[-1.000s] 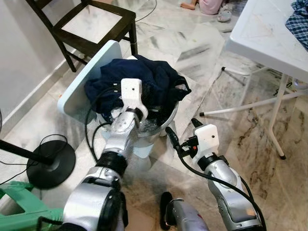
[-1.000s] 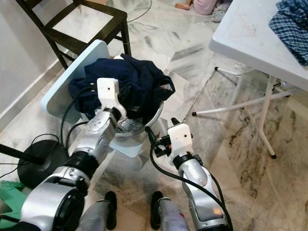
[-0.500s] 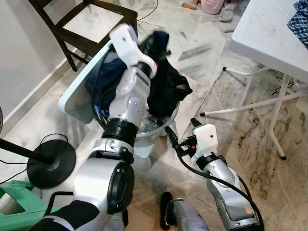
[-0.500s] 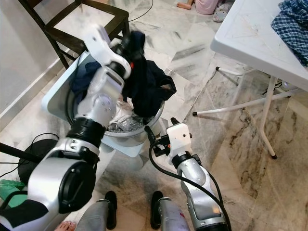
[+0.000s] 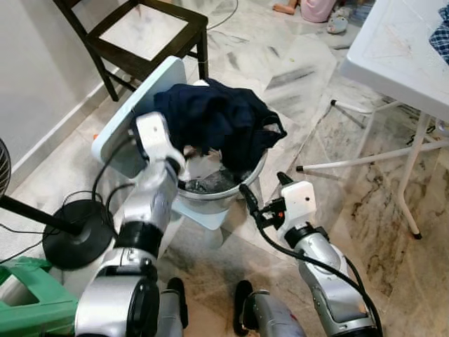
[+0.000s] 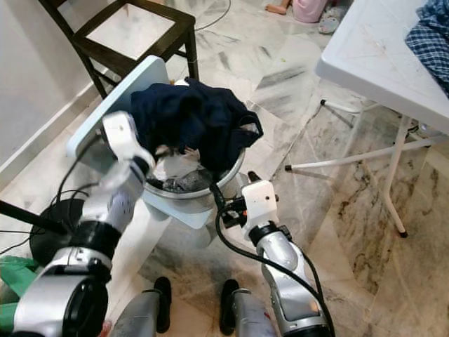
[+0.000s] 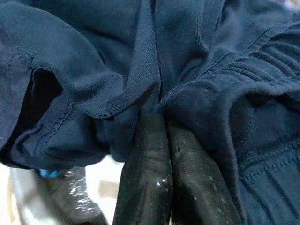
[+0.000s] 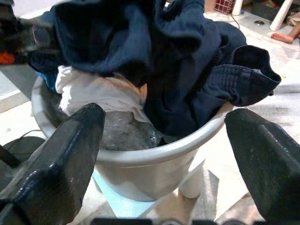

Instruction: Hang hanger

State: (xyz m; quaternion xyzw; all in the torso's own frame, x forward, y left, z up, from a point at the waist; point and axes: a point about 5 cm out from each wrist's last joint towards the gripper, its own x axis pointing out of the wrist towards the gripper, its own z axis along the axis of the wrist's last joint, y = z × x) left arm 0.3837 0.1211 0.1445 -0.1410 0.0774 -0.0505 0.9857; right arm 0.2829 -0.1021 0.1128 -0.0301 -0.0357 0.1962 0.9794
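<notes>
Handling: the dark garment [image 5: 221, 119] looks soft, limp and light; as a judgement, it will sag and slide off smooth fingers, so a pinch on a thick hem or waistband fold should hold better than loose cloth.
Hanger: no hanger can be made out among the clothes; whether one lies under them I cannot tell.
Garment place: it is heaped over the far rim of the basin [image 5: 231, 196], which stands on the seat of a pale blue chair; one ribbed band hangs over the rim on the side toward the white worktop [image 5: 393, 63].
Under it: a white cloth [image 8: 101, 91] and crinkled clear plastic [image 8: 124, 133] lie inside the basin.
Left gripper [image 7: 164, 136]: at the near rim, fingers pressed together with the tips pushed into a dark fold; the jaws are clenched on the garment.
Right gripper [image 5: 265, 193]: just outside the near rim, facing the basin; its fingers [image 8: 61, 154] stand wide apart, jaws released, touching nothing.
</notes>
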